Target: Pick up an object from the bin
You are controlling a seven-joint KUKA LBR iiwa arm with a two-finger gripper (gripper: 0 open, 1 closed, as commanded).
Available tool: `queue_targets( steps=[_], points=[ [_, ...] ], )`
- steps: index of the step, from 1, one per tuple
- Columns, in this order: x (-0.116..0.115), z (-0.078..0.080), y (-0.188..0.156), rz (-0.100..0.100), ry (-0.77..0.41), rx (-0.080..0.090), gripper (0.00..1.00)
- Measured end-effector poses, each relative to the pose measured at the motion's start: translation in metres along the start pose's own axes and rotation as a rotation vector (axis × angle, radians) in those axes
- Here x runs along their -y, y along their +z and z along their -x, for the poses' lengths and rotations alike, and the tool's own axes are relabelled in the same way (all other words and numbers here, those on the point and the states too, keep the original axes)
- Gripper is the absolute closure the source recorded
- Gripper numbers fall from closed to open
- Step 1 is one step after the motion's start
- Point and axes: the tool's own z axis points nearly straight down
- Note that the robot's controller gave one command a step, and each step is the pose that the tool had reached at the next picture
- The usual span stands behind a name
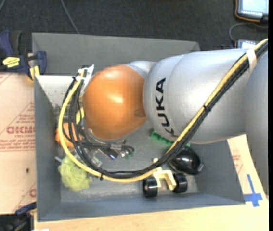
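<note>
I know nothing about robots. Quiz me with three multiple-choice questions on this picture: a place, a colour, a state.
1. Where in the bin does the fuzzy yellow-green clump lie? A lower-left corner; B upper-right corner; C centre.
2. What colour is the glossy oval thing beside the wheeled toy? A red; B black; C white.
3. How is the arm placed? A folded outside the bin; B stretched over the bin; C lying beside it.
1 A: it lies near the lower-left walls. 2 B: shiny black shell. 3 B: it covers much of the bin.
</note>
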Motion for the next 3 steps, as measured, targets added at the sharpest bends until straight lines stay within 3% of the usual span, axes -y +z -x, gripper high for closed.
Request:
queue_targets(
  steps=[1, 2, 3],
  points=[
    [0.0, 0.0, -0.033, -0.004, -0.16, 0.009, 1.0],
    [0.008, 0.008, 0.059, -0.003, -0.055, 0.008, 0.0],
    [0.014, 0.014, 0.119, -0.002, 0.007, 0.007, 0.0]
  ],
)
